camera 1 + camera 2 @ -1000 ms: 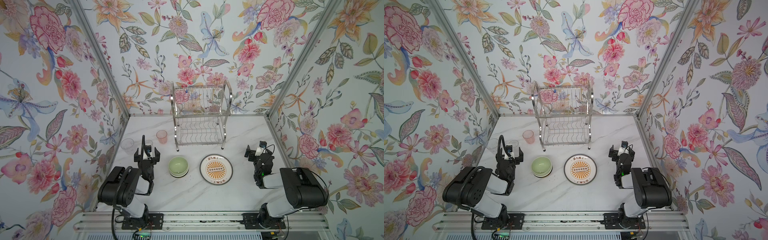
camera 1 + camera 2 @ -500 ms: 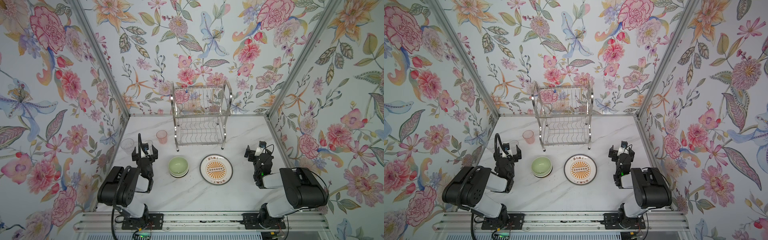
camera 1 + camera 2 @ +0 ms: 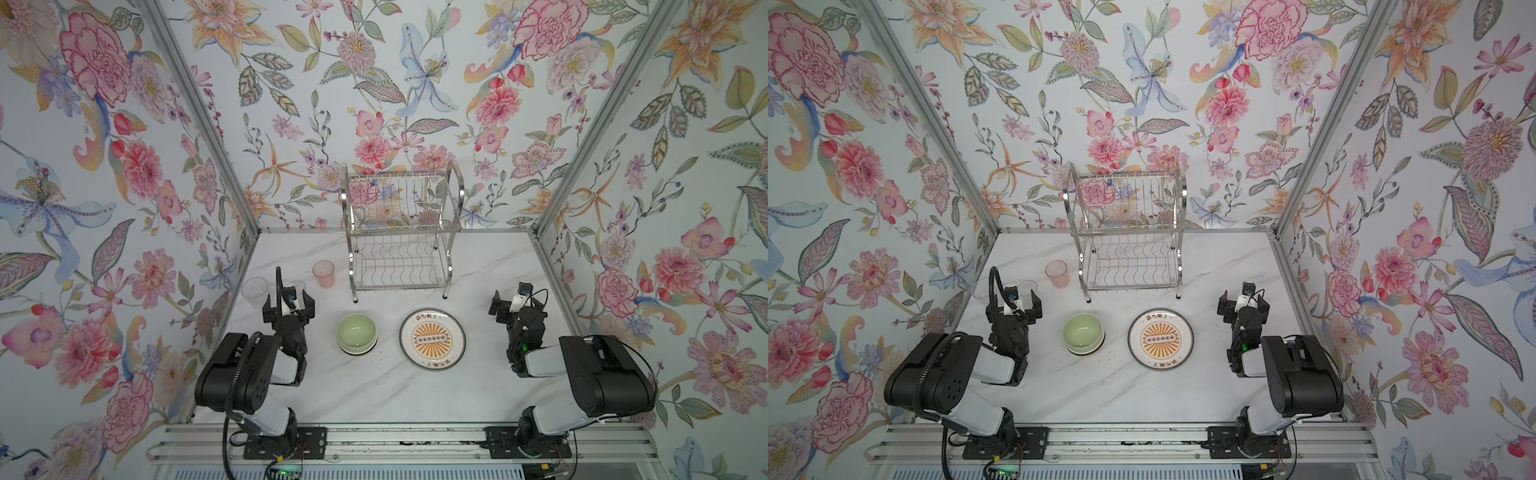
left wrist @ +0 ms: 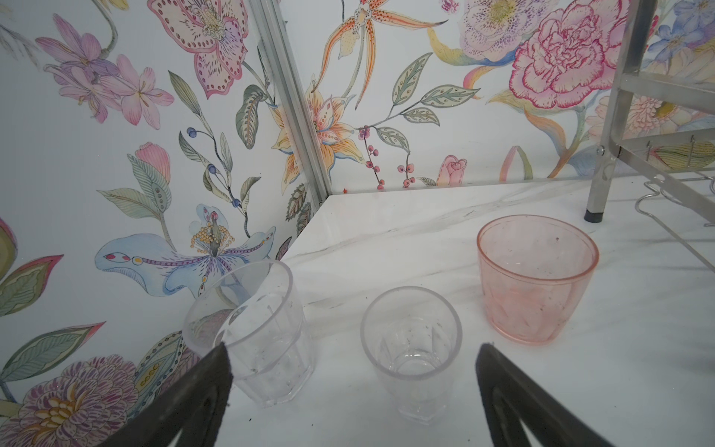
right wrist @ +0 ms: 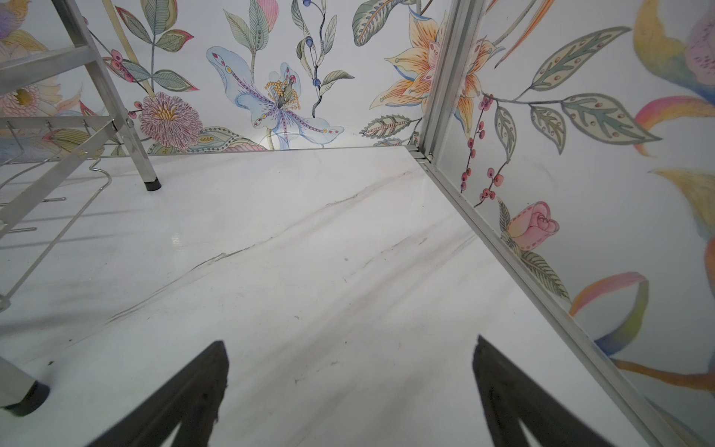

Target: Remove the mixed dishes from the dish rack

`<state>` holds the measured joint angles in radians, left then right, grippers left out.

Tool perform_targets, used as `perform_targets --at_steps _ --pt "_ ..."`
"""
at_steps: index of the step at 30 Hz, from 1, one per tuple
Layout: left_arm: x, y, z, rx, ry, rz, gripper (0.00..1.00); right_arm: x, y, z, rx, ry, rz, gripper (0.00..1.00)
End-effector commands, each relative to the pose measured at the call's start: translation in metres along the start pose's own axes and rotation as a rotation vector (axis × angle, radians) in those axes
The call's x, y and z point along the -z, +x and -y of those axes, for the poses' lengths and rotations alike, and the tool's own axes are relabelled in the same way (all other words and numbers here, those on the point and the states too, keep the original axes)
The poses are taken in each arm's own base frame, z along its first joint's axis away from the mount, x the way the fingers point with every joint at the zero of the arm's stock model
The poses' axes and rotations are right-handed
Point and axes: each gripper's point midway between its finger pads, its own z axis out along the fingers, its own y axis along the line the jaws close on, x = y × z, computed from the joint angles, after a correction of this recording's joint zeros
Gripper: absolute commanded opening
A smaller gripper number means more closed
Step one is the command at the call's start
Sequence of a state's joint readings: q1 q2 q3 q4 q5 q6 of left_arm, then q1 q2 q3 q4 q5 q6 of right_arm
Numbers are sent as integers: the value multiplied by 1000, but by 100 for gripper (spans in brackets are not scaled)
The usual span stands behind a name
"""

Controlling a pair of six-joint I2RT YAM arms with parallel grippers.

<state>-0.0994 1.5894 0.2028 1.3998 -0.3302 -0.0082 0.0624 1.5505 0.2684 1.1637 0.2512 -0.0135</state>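
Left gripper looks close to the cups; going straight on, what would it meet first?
Probably the small clear cup, centred just ahead of the open left gripper; depth is uncertain.

Bright, even, diffuse light; colours clean, no dim corners, no hard shadows. Glossy marble tabletop (image 5: pixel 309 271) carries pale sheen and small glare spot in right wrist view. Dish rack (image 3: pixel 401 230) wires glint, throw faint soft shadows. Both top views sharp. Wrist views wide-angle, lines mildly bowed near borders.
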Motion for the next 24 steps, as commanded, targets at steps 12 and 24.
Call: perform_targets --at_steps 12,24 --pt "1 -9 -4 30 -26 34 99 -1 0 1 1 12 -4 99" --pt "1 -9 -4 30 -24 33 99 -1 1 1 2 12 -6 99"
